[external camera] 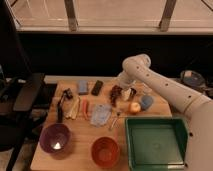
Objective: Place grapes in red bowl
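The grapes are a dark red-purple bunch lying on the wooden table, right of the black phone. The red bowl sits at the table's front edge, right of the purple bowl, and looks empty. My gripper hangs down from the white arm, just right of the grapes and very close to them. Whether it touches them is not clear.
A green tray stands at the front right. A yellow-red apple and a blue round object lie right of the gripper. A blue-clear packet, a red stick, yellow pieces and a black tool fill the middle. An office chair is at left.
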You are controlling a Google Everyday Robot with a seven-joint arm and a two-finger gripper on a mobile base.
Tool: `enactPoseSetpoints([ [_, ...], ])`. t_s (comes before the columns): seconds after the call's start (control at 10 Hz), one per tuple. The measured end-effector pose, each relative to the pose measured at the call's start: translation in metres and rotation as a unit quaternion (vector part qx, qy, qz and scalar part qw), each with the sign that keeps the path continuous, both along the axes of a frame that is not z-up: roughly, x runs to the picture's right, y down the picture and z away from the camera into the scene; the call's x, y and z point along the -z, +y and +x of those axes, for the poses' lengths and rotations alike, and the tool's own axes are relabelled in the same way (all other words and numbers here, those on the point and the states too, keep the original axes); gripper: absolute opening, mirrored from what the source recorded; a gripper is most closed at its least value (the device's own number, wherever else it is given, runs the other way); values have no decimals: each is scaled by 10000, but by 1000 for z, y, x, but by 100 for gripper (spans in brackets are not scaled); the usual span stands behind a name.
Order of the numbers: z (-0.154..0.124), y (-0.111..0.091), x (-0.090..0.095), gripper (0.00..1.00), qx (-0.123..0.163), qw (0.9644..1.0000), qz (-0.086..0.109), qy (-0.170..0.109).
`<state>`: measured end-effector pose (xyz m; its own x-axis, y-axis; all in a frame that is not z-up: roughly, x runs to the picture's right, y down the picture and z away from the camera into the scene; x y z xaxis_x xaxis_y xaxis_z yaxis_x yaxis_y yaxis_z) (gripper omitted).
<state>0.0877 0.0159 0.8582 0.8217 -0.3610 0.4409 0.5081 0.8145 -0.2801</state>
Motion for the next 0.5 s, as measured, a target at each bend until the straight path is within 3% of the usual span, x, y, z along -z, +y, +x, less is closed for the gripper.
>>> enactPoseSetpoints([
  [0.4, 2, 0, -2, 80, 129, 9999, -16, 71],
  [0.5, 0, -1, -11, 80, 184, 9998, -15, 42],
])
